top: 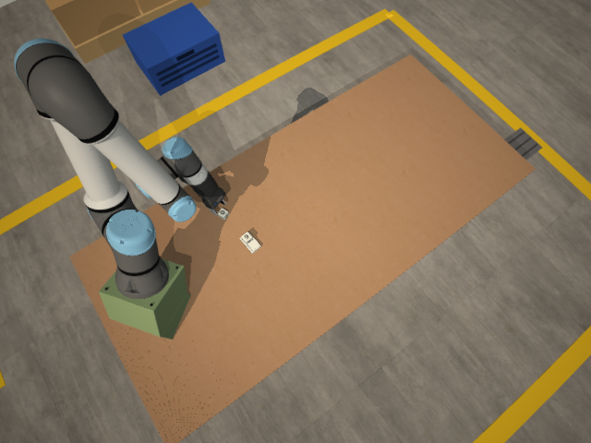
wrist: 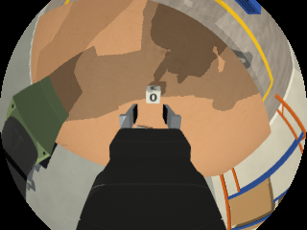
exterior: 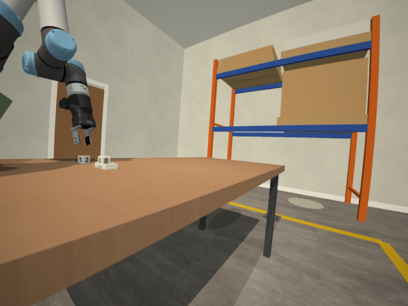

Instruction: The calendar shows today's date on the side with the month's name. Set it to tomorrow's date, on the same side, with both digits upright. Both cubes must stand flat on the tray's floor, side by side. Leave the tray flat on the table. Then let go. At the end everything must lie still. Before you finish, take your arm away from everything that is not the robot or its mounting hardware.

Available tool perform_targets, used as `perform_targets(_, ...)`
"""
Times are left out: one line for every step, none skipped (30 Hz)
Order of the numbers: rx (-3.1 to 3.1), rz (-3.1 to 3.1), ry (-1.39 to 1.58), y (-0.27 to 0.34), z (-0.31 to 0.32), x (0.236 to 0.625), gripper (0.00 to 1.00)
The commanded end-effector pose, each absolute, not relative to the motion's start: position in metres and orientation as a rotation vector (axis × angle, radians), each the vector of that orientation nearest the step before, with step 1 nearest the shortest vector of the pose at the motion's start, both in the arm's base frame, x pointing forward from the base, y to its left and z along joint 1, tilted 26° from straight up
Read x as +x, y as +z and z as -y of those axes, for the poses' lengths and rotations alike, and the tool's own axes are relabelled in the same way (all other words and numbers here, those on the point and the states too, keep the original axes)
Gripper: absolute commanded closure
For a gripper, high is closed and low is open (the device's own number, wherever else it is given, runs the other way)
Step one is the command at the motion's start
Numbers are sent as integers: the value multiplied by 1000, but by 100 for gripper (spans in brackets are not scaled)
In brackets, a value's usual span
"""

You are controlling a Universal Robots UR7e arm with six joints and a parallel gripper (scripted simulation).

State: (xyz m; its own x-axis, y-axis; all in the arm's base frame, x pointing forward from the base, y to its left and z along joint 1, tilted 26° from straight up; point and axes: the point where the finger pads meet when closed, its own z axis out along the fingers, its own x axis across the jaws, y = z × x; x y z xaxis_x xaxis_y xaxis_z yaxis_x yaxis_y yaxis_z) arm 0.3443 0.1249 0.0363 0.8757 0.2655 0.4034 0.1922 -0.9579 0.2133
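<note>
Cube (exterior: pixel 83 159) beneath open claw (exterior: pixel 81 140)

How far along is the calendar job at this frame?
Done: one cube is out of the tray, standing on the table; the other remains in it. In hand: the open, empty pincer hangs above the loose cube. Left: regrasp, turn, return it beside the other, release.

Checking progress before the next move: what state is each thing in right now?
Pincer: open, empty, hanging above the loose cube.
Loose cube: on the table, outside the tray, upright.
Second cube: standing in the tray.
Tray: flat on the table.
</note>
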Motion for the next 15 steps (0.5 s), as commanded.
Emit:
perform_targets(2813, -315, 657, 38, -124, 347, 13)
perform_targets(2802, -310, 659, 38, -124, 347, 13)
perform_targets(2791, -305, 661, 38, -124, 347, 13)
perform_targets(2781, -301, 663, 39, -125, 347, 13)
perform_targets(2771, -296, 666, 39, -125, 347, 13)
perform_targets(2762, -292, 668, 39, -125, 347, 13)
perform_targets(2753, -288, 671, 40, -125, 347, 13)
perform_targets(2746, -285, 673, 40, -126, 348, 13)
perform_targets(2739, -282, 676, 40, -126, 348, 13)
perform_targets(2734, -280, 678, 40, -126, 348, 13)
perform_targets(2729, -278, 680, 41, -126, 348, 13)
perform_targets(2725, -276, 681, 41, -126, 348, 13)
perform_targets(2725, -276, 681, 41, -126, 348, 13)
perform_targets(2725, -276, 681, 41, -126, 348, 13)
perform_targets(2723, -275, 682, 41, -126, 348, 13)
